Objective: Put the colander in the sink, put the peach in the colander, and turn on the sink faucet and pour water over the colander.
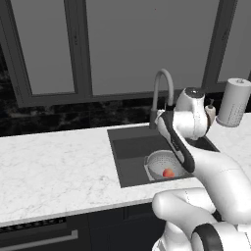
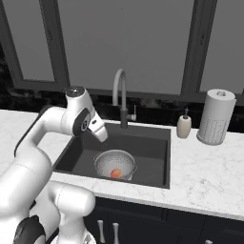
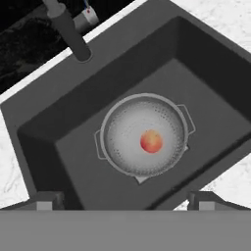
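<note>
We see the tall grey metal gooseneck faucet [image 3: 68,32] at the dark rectangular sink's [image 3: 59,122] back rim. The round perforated silver colander [image 3: 144,135] sits on the basin floor, the small orange-red peach [image 3: 151,141] inside it. Our gripper [image 3: 125,202] hovers above, its tips spread apart, holding nothing.

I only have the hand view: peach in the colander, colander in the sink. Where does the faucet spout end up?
Observer: The tall grey gooseneck sink faucet arches forward; its tip is over the back of the dark grey rectangular sink, short of the round silver perforated colander.
Operator: Any water running?
Observer: None visible in either base view.
Operator: What's near the lever?
Observer: A beige soap dispenser bottle and a white paper towel roll stand on the counter right of the sink.
</note>
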{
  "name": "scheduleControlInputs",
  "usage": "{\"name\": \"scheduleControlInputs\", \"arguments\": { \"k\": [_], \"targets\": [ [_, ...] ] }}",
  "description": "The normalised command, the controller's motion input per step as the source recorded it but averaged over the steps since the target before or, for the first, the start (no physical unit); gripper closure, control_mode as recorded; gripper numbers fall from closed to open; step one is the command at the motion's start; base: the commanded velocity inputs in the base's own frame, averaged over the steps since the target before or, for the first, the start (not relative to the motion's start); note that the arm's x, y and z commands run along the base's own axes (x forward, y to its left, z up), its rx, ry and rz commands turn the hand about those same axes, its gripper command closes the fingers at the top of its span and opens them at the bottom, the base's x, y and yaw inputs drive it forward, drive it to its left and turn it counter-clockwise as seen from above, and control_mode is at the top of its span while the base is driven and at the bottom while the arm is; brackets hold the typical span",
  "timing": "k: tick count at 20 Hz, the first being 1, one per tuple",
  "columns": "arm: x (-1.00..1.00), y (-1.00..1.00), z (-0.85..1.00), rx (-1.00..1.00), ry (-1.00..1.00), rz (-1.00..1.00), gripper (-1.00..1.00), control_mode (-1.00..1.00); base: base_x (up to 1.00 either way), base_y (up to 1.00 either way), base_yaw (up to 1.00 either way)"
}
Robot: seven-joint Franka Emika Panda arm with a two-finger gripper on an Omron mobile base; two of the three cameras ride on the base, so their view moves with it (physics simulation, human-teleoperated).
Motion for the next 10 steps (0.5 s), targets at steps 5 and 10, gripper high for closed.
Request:
{"name": "scheduleControlInputs", "arguments": {
  "k": [5, 10],
  "targets": [
    [-0.2, -0.67, 0.08, 0.29, -0.01, -0.23, -1.0, -1.0, 0.0, 0.0, 0.0],
    [-0.1, -0.42, 0.0, 0.28, -0.07, -0.37, -1.0, -1.0, 0.0, 0.0, 0.0]
  ]
}}
